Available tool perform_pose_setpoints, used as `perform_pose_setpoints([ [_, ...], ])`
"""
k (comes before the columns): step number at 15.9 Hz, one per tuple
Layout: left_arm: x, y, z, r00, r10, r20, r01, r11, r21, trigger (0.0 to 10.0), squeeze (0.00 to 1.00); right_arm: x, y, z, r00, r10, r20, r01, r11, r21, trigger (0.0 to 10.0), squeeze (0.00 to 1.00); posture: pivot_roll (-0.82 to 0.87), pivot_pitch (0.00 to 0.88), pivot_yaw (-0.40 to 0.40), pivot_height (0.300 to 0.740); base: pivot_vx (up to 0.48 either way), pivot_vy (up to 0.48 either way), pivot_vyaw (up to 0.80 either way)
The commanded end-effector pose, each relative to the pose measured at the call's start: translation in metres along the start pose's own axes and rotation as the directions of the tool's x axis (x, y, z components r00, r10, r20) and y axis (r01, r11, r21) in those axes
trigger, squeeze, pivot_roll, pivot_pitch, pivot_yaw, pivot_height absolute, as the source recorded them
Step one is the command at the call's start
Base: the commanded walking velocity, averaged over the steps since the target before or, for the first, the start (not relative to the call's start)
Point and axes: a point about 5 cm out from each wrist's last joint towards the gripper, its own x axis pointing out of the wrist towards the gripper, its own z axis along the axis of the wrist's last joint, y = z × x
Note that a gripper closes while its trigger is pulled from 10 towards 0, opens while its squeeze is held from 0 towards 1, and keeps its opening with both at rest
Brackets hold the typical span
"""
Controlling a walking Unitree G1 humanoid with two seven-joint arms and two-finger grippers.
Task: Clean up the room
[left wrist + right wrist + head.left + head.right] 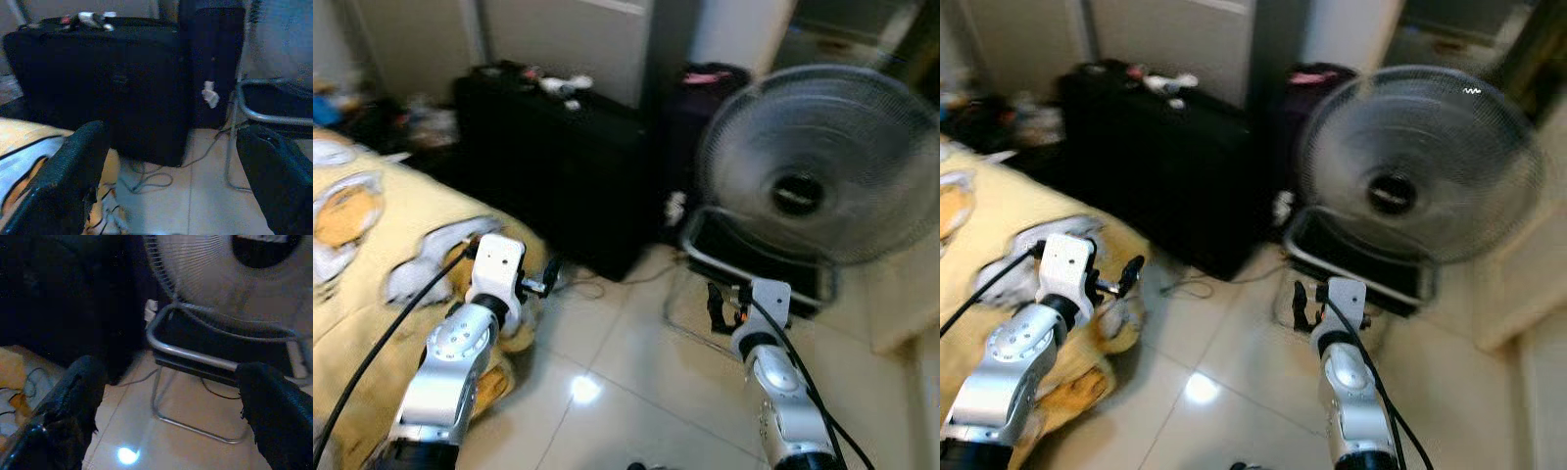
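Note:
A bed with a yellow patterned blanket (372, 264) lies to my left. My left gripper (546, 279) hovers open just past the blanket's corner, pointing at a large black suitcase (558, 166). Small white and red items (563, 86) lie on top of the suitcase. A grey cable (146, 181) curls on the tiled floor at the suitcase's foot. My right gripper (718, 305) is open and empty above the floor, in front of a big floor fan (822, 162) and its metal tube frame (195, 357).
A tall dark case (710, 117) with something pink on top stands between the suitcase and the fan. Clutter (411, 122) sits on the floor beyond the bed. Shiny tiled floor (626, 392) lies open between my two arms.

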Motion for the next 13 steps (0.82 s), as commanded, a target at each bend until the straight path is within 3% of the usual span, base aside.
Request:
perform_pose_setpoints([
  [1,0.001,-0.001,0.001,1.000,-0.011,0.007,0.011,1.000,-0.005,10.0,0.02,0.001,-0.002,0.001,1.000,-0.008,-0.001,0.008,1.000,-0.011,10.0,0.00,0.03,0.000,-0.048,0.740,0.000,0.000,-0.80],
  [4,0.001,-0.002,0.001,1.000,-0.014,0.010,0.015,1.000,-0.008,10.0,0.02,0.001,-0.003,0.001,1.000,-0.007,0.000,0.007,1.000,-0.015,10.0,0.00,0.03,0.000,-0.047,0.740,0.000,0.000,-0.80],
  [9,0.004,-0.003,0.003,1.000,-0.010,0.025,0.010,1.000,-0.016,10.0,0.02,0.004,-0.007,0.009,0.999,-0.006,0.037,0.008,0.999,-0.048,10.0,0.00,0.02,0.000,-0.048,0.740,0.000,0.000,0.00],
  [13,0.005,-0.004,0.003,0.999,-0.017,0.034,0.018,1.000,-0.011,10.0,0.02,0.008,-0.009,0.010,0.999,-0.010,0.038,0.012,0.998,-0.056,10.0,0.00,0.02,0.000,-0.046,0.740,0.267,0.000,-0.76],
])
